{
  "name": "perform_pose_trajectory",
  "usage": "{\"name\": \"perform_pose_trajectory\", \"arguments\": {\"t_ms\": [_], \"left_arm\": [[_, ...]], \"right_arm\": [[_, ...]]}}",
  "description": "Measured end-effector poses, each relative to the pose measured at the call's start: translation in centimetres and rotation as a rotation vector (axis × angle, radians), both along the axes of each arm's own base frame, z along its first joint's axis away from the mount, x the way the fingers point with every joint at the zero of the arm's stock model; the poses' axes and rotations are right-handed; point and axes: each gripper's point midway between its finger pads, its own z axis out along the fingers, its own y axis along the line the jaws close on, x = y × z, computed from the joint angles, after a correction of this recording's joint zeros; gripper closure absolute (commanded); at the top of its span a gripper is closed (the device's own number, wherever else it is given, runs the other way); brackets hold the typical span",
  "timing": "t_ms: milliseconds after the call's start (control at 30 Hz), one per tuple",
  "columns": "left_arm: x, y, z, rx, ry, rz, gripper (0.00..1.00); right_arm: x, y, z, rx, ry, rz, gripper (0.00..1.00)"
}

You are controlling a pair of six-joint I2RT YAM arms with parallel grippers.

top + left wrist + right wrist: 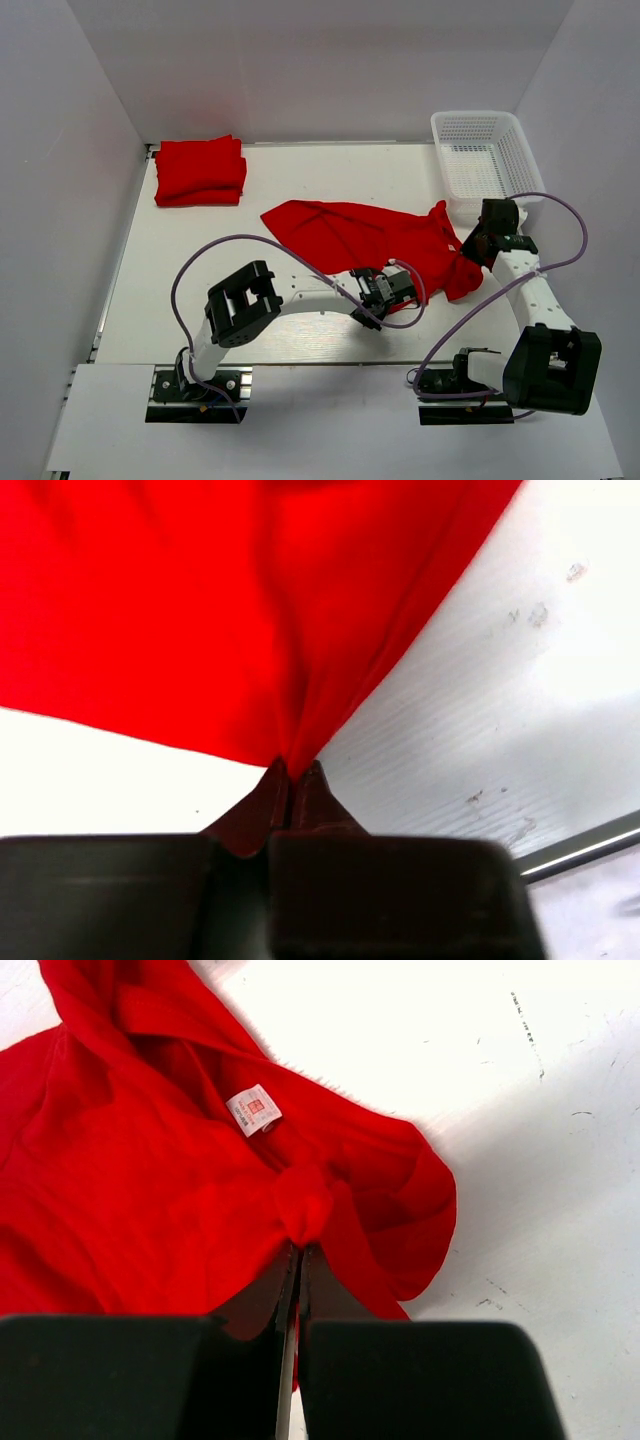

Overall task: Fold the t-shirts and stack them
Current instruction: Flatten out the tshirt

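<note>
A loose red t-shirt (370,240) lies crumpled in the middle of the white table. My left gripper (392,288) is shut on its near edge; in the left wrist view the cloth (230,620) bunches into the closed fingertips (296,770). My right gripper (478,246) is shut on the shirt's right end near the collar; in the right wrist view the fabric (150,1190) with its white label (252,1109) gathers at the fingertips (300,1245). A stack of folded red t-shirts (200,170) sits at the back left.
A white mesh basket (485,160) stands at the back right, just beyond my right gripper. White walls enclose the table on the left, back and right. Cables loop over the table's near part.
</note>
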Motion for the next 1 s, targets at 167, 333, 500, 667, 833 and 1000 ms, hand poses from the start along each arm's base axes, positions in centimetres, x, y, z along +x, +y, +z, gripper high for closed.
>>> {"name": "perform_pose_trajectory", "arguments": {"t_ms": [167,333,500,667,833,1000], "left_arm": [[0.6,0.6,0.3,0.025,-0.037,0.021,1.0],[2.7,4.5,2.3,0.159,-0.146,0.101,1.0],[6.9,6.2,13.0,0.075,-0.359,0.225,1.0],[10.7,10.6,28.3,-0.139,-0.623,0.428,1.0],[11.2,17.5,39.5,-0.273,-0.846,0.561,1.0],[9.8,24.0,47.6,-0.368,-1.042,0.606,1.0]], "right_arm": [[0.0,0.0,0.6,-0.003,-0.021,0.008,1.0],[-0.2,0.2,2.0,-0.004,-0.055,0.021,1.0],[0.6,0.0,6.8,-0.024,-0.152,0.032,1.0],[1.5,-0.8,15.3,-0.072,-0.337,0.002,1.0],[1.1,-2.4,24.7,-0.15,-0.515,-0.065,1.0],[-0.8,-3.7,33.7,-0.228,-0.697,-0.118,1.0]]}}
